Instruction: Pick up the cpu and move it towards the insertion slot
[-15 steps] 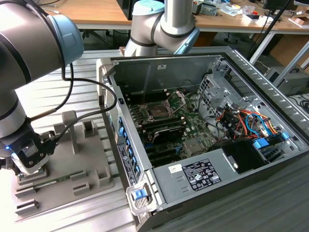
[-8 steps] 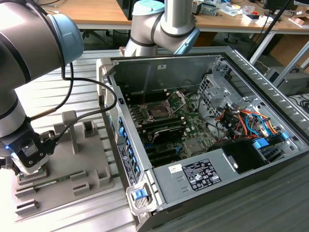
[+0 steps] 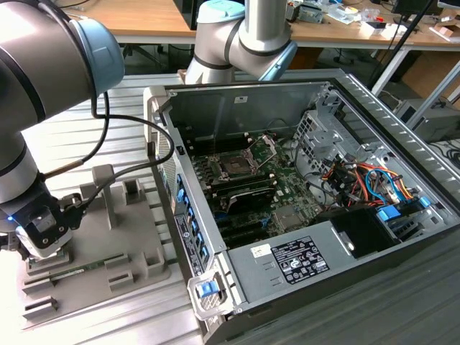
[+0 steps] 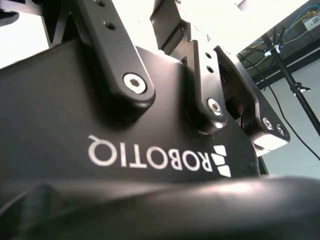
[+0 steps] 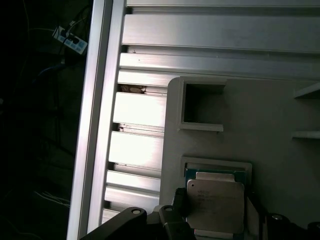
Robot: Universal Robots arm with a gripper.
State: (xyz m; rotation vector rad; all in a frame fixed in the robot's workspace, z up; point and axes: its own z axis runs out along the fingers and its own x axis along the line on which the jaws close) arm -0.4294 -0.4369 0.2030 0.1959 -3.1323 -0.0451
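- The gripper (image 3: 44, 241), matt black metal below the arm's grey wrist, hangs low over the grey plastic fixture plate (image 3: 108, 241) at the exterior view's left.
- The cpu (image 5: 215, 204) lies flat in a shallow square nest of that plate. It is a thin green board with a pale, brushed-silver lid whose corners are cut off.
- In the first wrist view, black parts of the gripper stand close at two opposite edges of the cpu. I cannot tell whether they clench the chip or stand slack beside it.
- A second square pocket (image 5: 202, 106) with raised walls lies near the cpu's nest.
- The plate rests on a ribbed aluminium table (image 5: 137, 150) with long bright slats.
- The insertion slot (image 3: 235, 167) is well apart from the cpu, on the green board inside the open steel computer case (image 3: 237, 108). It has a dark square centre and a silver frame, and its thin metal retaining plate (image 3: 267, 146) is tipped up.
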